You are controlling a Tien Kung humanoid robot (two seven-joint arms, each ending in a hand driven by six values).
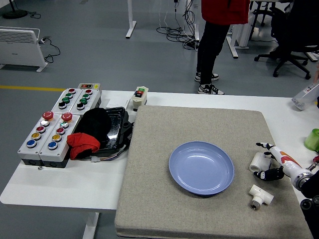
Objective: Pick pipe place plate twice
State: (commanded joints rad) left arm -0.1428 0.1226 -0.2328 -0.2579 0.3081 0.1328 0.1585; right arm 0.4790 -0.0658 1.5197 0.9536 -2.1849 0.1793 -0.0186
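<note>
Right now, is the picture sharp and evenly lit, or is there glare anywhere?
Head view: sharp and evenly lit, shadows soft; the blue plate shows a faint sheen; the robot hand by the white pipe piece looks crisp; only the clear bottle at the right edge is slightly blurred.

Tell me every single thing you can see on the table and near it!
plate: one, blue, middle of the mat, empty
pipe pieces: two, white, right of the plate; one at the robot's fingers, one T-shaped nearer the front edge
mat: one, grey, covering the table's right part
button boxes: four, grey with coloured buttons, far left
small switch box: one, white, back edge
black tray: one, holding black and red cloth
green object: one, right edge
clear bottle: one, far right
person: one, red top, standing behind the table
right hand: one, black and white, fingers spread around the upper pipe piece
</note>
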